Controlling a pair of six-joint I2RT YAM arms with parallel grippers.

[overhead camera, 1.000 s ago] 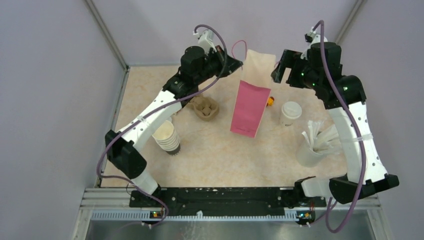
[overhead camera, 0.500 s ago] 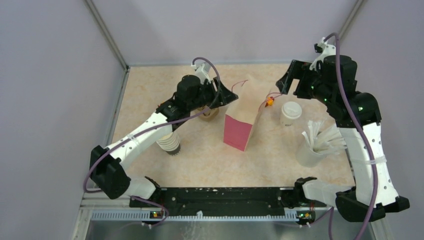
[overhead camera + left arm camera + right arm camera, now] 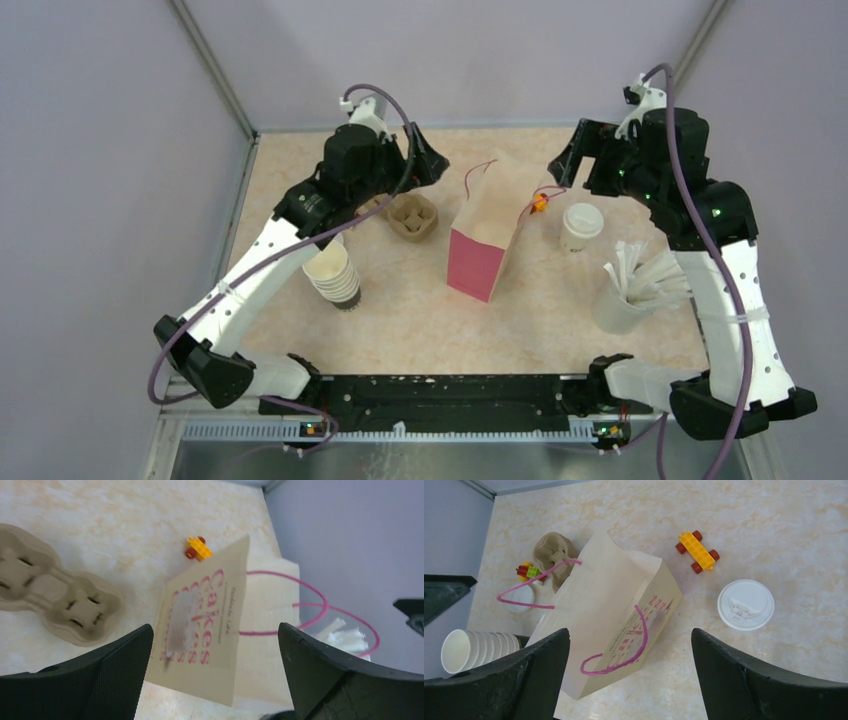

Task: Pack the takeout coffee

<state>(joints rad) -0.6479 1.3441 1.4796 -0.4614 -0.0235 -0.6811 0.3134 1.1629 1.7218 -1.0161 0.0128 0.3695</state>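
Note:
The takeout coffee (image 3: 581, 226), a small white cup under a round white lid (image 3: 745, 604), stands right of the paper bag. The bag (image 3: 487, 235) stands upright and open, cream with pink sides and pink cord handles (image 3: 626, 647). My left gripper (image 3: 428, 165) hangs open just left of the bag's top, with the printed bag face (image 3: 210, 630) seen between its fingers and not touched. My right gripper (image 3: 572, 165) hovers open above the bag's right edge, the bag (image 3: 609, 615) below it, holding nothing.
A brown pulp cup carrier (image 3: 412, 216) sits left of the bag. A stack of lidless cups (image 3: 335, 272) stands nearer the front left. A large cup of white sticks (image 3: 635, 290) is at the right. A yellow toy car (image 3: 697, 551) lies behind the coffee.
My left gripper opened, let go of the bag's top and drew back to the left. The bag dropped from stretched out to standing on its base. The right arm pulled slightly away.

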